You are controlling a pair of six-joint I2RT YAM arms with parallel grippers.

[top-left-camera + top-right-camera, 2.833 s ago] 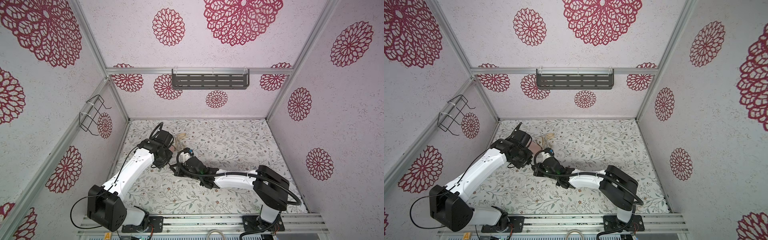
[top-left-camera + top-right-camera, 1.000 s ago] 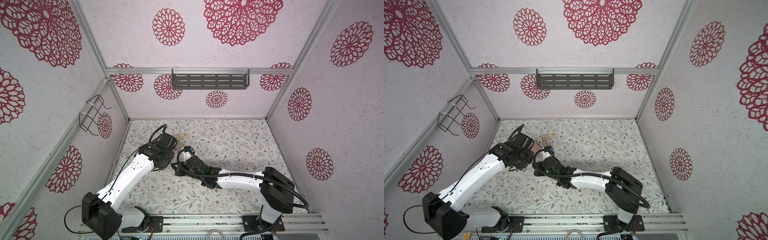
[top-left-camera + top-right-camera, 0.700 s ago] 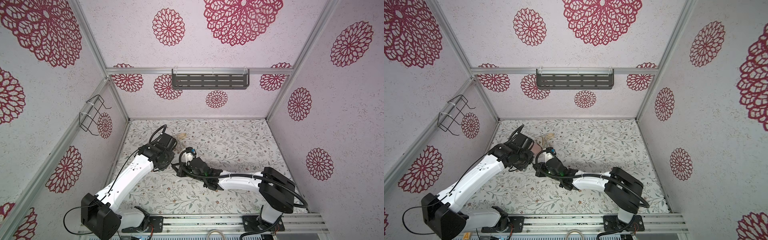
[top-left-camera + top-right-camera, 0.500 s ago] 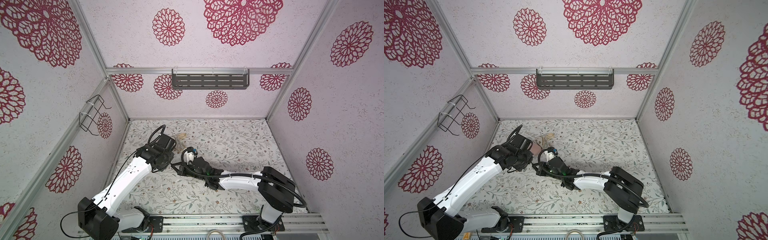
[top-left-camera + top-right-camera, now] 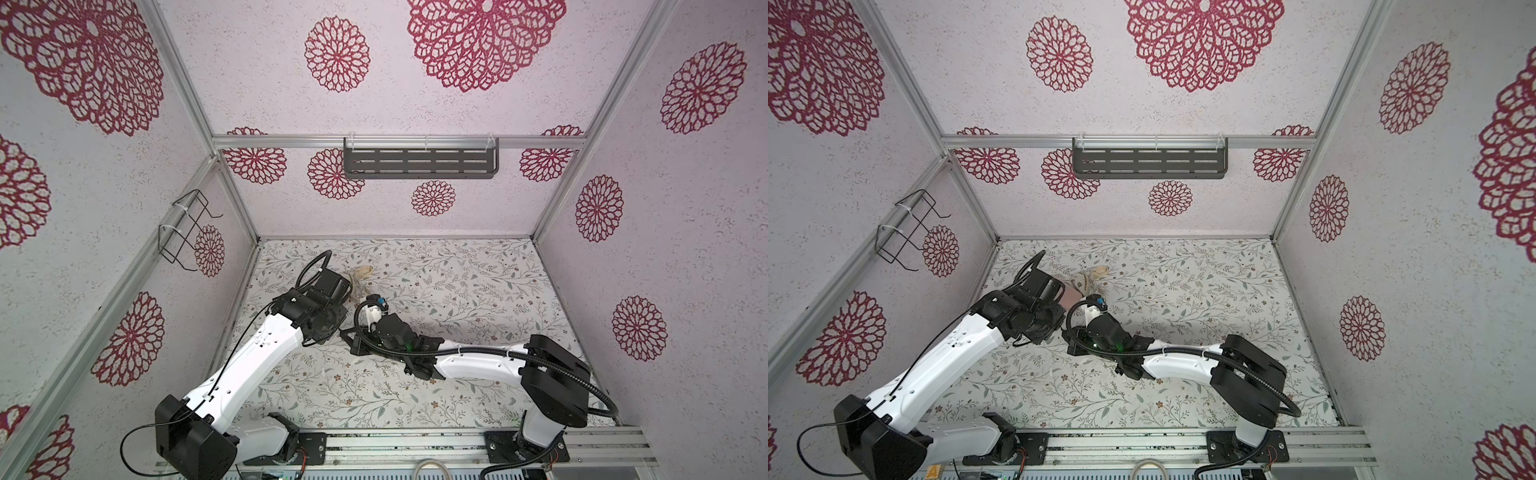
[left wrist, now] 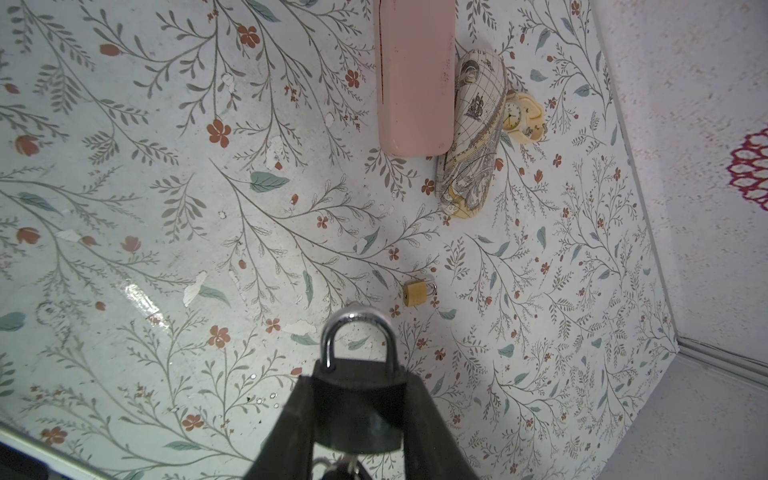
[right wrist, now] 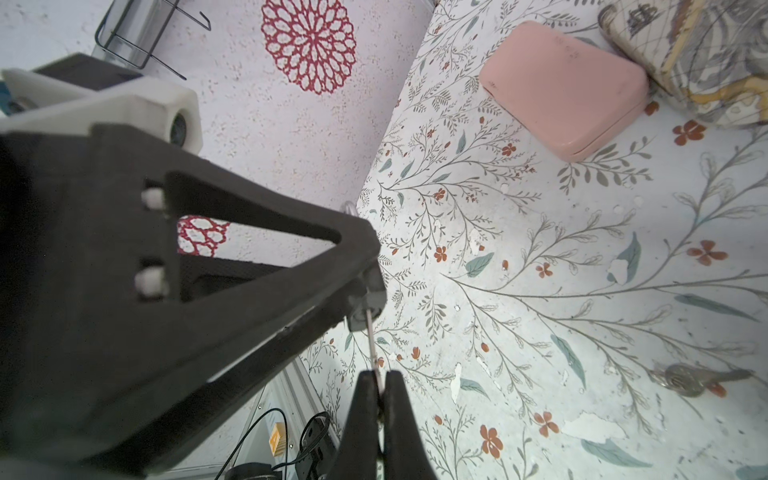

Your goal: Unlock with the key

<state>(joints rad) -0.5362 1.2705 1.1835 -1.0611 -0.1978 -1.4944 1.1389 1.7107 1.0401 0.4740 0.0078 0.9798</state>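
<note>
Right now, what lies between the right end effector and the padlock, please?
Only the key: its blade runs from the right end effector to the padlock, shown in the right wrist view.

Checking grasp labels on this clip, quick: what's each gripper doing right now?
Left gripper: closed on the black padlock.
Right gripper: shut on the key, its blade reaching the padlock's base.

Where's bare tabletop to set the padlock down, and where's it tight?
Free: the table's back-right stretch, between the right arm, the back wall and the right wall; also the front strip between the two arms and the front rail. Crowded: back-left, where the pink case, map-print case and small clock bunch beside the left arm.
</note>
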